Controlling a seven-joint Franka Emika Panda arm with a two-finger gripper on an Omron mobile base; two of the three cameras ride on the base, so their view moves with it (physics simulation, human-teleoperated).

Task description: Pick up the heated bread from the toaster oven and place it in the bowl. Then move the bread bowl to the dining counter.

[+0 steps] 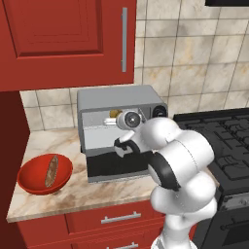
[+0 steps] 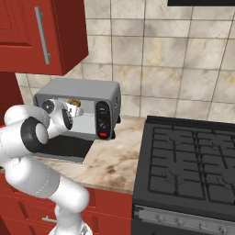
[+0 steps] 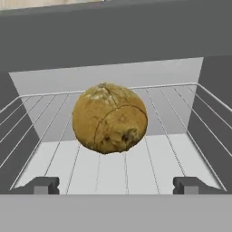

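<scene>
The heated bread [image 3: 109,118], a lumpy golden-brown ball with cracks, sits mid-rack inside the boxy silver toaster oven [image 1: 119,99]. My gripper [image 3: 116,185] is poked into the oven mouth, fingers spread wide, grabbing nothing. Glossy red bowl [image 1: 29,181] sits near the counter's left front corner.

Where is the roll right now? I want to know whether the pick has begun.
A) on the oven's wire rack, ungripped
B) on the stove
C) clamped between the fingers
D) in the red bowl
A: the roll sits on the oven's rack, with the open fingers apart on either side, short of it.
</scene>
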